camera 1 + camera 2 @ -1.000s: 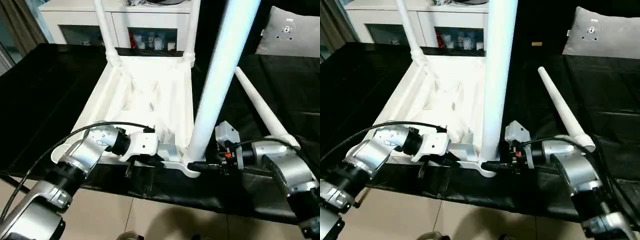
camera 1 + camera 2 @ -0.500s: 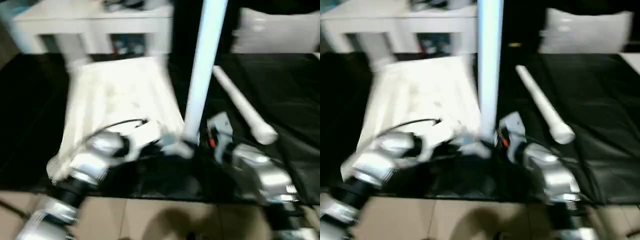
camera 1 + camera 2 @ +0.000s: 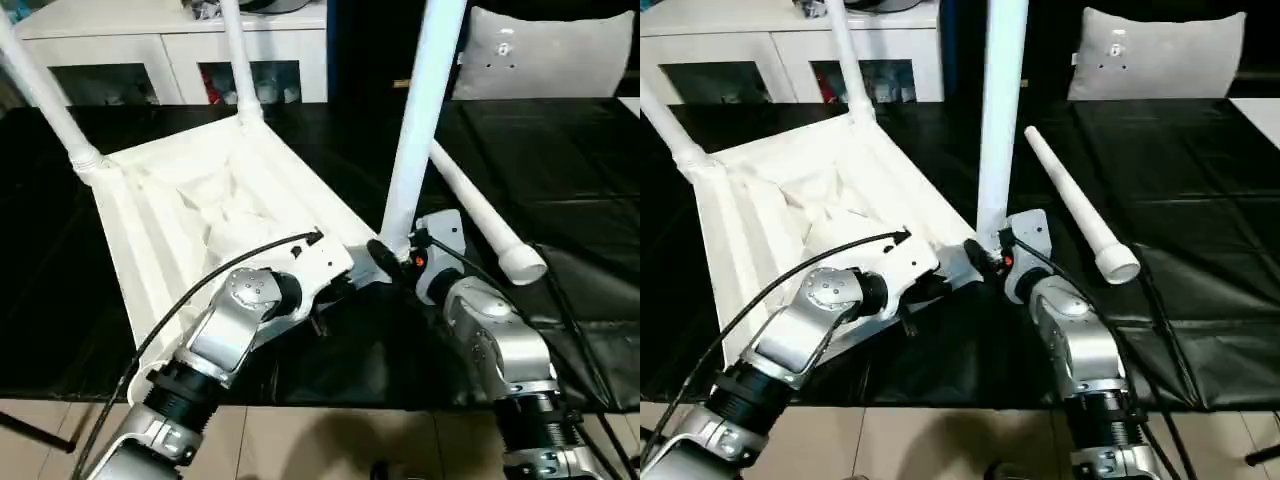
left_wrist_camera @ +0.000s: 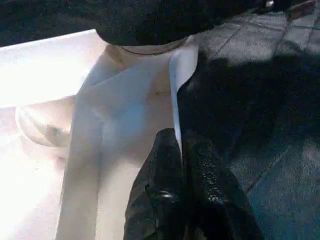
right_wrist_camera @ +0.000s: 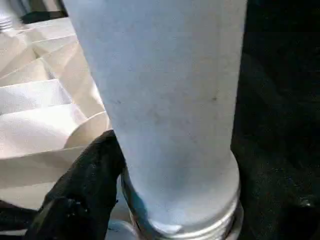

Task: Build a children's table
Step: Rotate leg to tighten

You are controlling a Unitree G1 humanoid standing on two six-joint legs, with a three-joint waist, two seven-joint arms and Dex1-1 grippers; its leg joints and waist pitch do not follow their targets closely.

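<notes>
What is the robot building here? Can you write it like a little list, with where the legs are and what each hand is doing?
Being built: children's table, upside down on the black work surface
Legs standing in corners: three
Spare leg: lying on the black surface, beside the table
Left hand: shut, pinching the table top's thin rim
Right hand: at the base of the nearest leg; grip unclear
Behind: white cabinet, grey cushion

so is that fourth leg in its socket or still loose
Loose: the fourth leg lies flat on the black cover, beside the upturned table top.
</notes>
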